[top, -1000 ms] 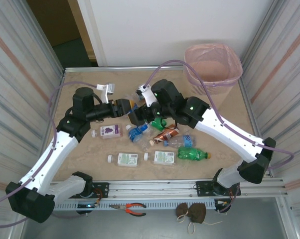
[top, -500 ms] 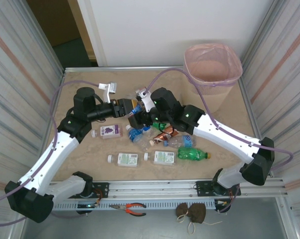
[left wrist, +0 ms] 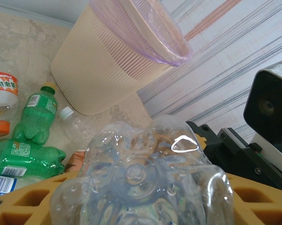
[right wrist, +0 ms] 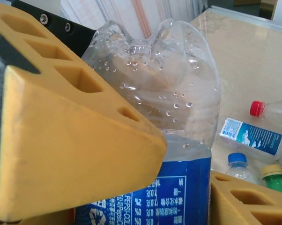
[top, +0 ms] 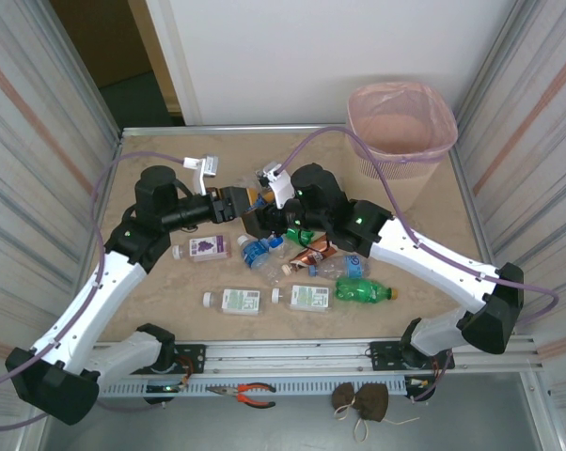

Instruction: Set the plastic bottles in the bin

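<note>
A clear plastic bottle (right wrist: 178, 108) with a blue label hangs above the table's middle, its ribbed base (left wrist: 141, 178) facing the left wrist camera. My left gripper (left wrist: 141, 201) is shut on it; in the top view that gripper (top: 238, 201) points right. My right gripper (right wrist: 188, 187) meets it from the other side (top: 262, 218), with yellow fingers pressed against both sides of the same bottle. Several more bottles lie below on the table: a green one (top: 363, 291), white ones (top: 236, 301) (top: 206, 247), a brown-labelled one (top: 313, 254). The beige bin (top: 360, 139) with its pink liner stands at the far right (left wrist: 99, 75).
Striped walls close in the table on both sides. Purple cables loop over both arms. Orange-handled pliers (top: 255, 393) lie on the front rail. Bare tabletop lies along the far edge left of the bin.
The right gripper's fingers have closed in on the bottle held by the left gripper. Both arms shifted only slightly.
</note>
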Robot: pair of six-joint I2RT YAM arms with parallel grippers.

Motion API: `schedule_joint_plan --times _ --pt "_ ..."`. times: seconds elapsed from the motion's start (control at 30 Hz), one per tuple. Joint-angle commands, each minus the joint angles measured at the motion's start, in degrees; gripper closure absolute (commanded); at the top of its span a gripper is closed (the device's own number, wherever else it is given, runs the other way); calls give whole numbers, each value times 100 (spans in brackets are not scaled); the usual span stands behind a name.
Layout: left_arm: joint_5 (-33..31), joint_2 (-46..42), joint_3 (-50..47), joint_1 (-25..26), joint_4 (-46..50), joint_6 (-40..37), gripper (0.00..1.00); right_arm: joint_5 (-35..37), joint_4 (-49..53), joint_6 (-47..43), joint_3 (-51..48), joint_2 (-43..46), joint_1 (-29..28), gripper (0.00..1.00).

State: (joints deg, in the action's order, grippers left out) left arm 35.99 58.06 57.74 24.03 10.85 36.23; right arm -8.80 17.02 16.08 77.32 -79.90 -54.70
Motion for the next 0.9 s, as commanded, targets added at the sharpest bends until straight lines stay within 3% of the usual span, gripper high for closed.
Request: schedule_joint_plan --times 0.0,0.5,0.67,0.87 --pt "-37 -111 201 58 -32 51 47 -61 -127 27 -41 209 -76 41" --pt "-764 -426 692 36 427 -142 26 382 406 9 491 392 150 45" --pt "-885 -481 814 -129 766 -255 24 329 888 1 923 449 725 44" --pt "-936 -566 705 -342 1040 -369 24 -23 1533 6 1688 344 1983 44"
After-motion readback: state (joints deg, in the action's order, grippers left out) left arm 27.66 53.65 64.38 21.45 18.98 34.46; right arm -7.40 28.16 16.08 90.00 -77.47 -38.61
